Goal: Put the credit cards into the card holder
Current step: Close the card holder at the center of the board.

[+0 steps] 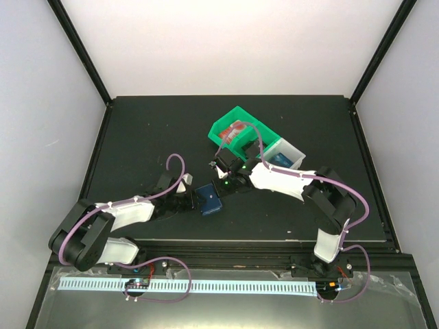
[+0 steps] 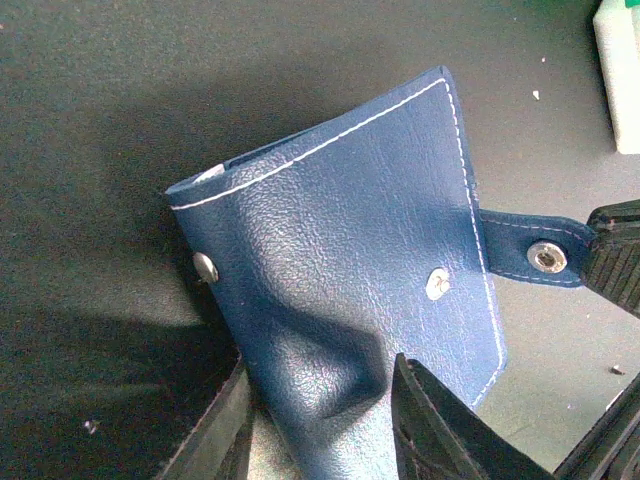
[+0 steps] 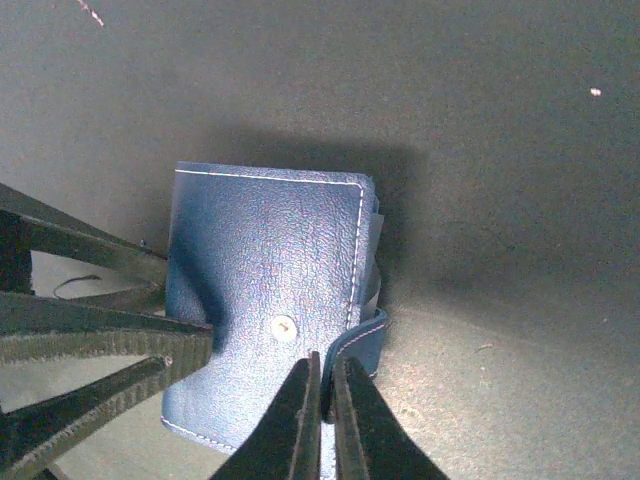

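- Both arms, the left arm [image 1: 103,226] and the right arm [image 1: 329,199], reach from the near edge of the table and meet near its middle.
- Beneath them lies the dark table [image 1: 137,137], matte and lightly speckled with crumbs.
- At the far centre sits the green and white compartment tray [image 1: 221,127], well apart from the left arm and just beyond the right wrist.
- Inside its green part lies a red-and-white credit card [image 1: 239,130]. A blue item [image 1: 280,159] in the white part is too small to identify.
- Between the two claws, nearer than the tray and to its left, is the card holder [image 2: 350,250]. It is folded shut with its dark blue, white-stitched cover facing both wrist cameras. Whether it rests on the table or is lifted cannot be told.
- Gripping it, the left gripper [image 2: 318,385] stands at a middling width, one finger on each side of the cover, which creases between them.
- Opposite, the right gripper [image 3: 325,365] is nearly closed, its two thin fingers pinching the strap.
- That strap, the snap tab [image 2: 525,255], stretches sideways off the cover's edge, unfastened.
- Smallest are the metal snap studs [image 2: 437,283]: two on the cover and one on the tab.
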You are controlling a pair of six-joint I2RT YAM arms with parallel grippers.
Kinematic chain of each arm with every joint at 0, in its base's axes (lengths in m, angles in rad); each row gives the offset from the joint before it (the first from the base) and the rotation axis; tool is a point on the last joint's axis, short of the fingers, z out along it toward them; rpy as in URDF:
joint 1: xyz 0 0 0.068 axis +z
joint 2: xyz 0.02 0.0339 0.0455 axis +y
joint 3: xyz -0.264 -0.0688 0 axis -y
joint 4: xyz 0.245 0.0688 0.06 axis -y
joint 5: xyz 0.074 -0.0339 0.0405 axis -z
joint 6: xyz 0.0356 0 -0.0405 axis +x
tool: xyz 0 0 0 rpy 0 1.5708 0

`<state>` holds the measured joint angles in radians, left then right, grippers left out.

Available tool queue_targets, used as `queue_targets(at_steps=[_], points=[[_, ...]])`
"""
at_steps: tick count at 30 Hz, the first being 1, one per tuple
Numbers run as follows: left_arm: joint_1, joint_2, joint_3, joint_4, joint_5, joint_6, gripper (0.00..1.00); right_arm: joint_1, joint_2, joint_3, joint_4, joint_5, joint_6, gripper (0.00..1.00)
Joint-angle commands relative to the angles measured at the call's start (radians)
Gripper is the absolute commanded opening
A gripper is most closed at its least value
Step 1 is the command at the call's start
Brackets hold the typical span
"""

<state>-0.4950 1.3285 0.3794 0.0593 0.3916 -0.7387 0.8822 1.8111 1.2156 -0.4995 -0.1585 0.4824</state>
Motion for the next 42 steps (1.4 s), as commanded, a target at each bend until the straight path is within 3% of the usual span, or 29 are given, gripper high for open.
queue_targets(at_steps=[1, 4, 22, 42], points=[[-0.005, 0.012, -0.009, -0.121, -0.054, -0.003, 0.39, 0.005, -0.023, 0.001, 0.011, 0.024, 0.004, 0.06], [-0.005, 0.011, -0.010, -0.123, -0.059, -0.003, 0.38, 0.005, -0.016, 0.002, 0.011, 0.025, -0.003, 0.01], [-0.005, 0.068, 0.001, -0.094, -0.039, -0.017, 0.27, 0.005, 0.068, -0.018, 0.111, -0.182, -0.010, 0.01], [-0.004, 0.064, 0.007, -0.110, -0.044, -0.016, 0.22, 0.004, 0.059, -0.054, 0.173, -0.097, 0.023, 0.01]])
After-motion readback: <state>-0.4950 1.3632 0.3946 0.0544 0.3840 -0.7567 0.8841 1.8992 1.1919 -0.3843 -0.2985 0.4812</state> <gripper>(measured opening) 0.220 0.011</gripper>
